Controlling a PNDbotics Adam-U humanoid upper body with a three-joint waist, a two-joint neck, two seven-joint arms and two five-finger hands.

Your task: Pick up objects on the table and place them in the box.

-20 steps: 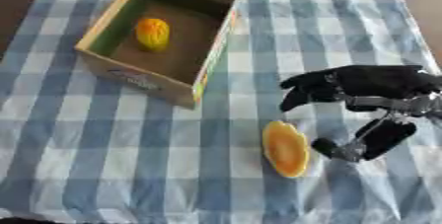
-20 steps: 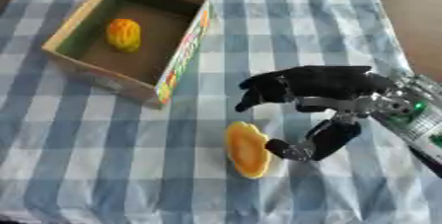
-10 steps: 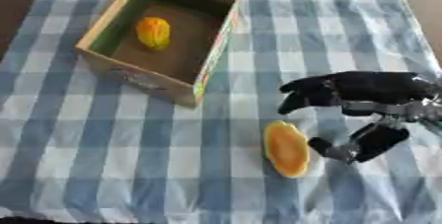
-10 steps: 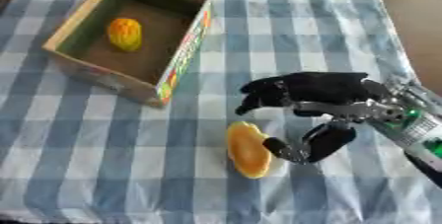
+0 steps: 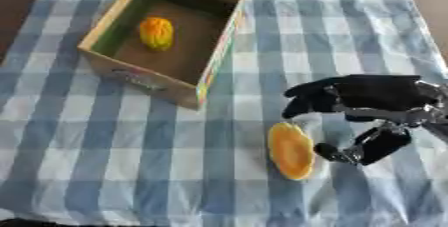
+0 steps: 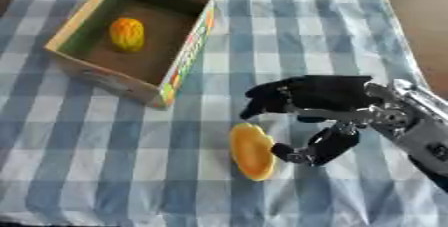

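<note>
I see my right hand (image 6: pixel 325 105) at lower right, fingers spread wide around nothing, thumb beside a flat, elongated orange-yellow piece (image 6: pixel 252 151). A rounder yellow-orange fruit (image 5: pixel 157 33) sits in the box (image 5: pixel 206 78), upper left.

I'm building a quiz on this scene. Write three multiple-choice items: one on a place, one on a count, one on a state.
1. Where does the orange slice lie?
A. in the box
B. on the cloth, beside the right hand
C. on the box's rim

2. How many fruits are in the box?
A. one
B. two
C. none

3. How is the right hand?
A. flat on the cloth, far from the slice
B. holding the slice in the air
C. at the slice, fingers curved above it, thumb beside it

Answers: 1 B, the slice rests on the checked cloth outside the box. 2 A, only a yellow fruit shows inside. 3 C, the slice is not lifted.
</note>
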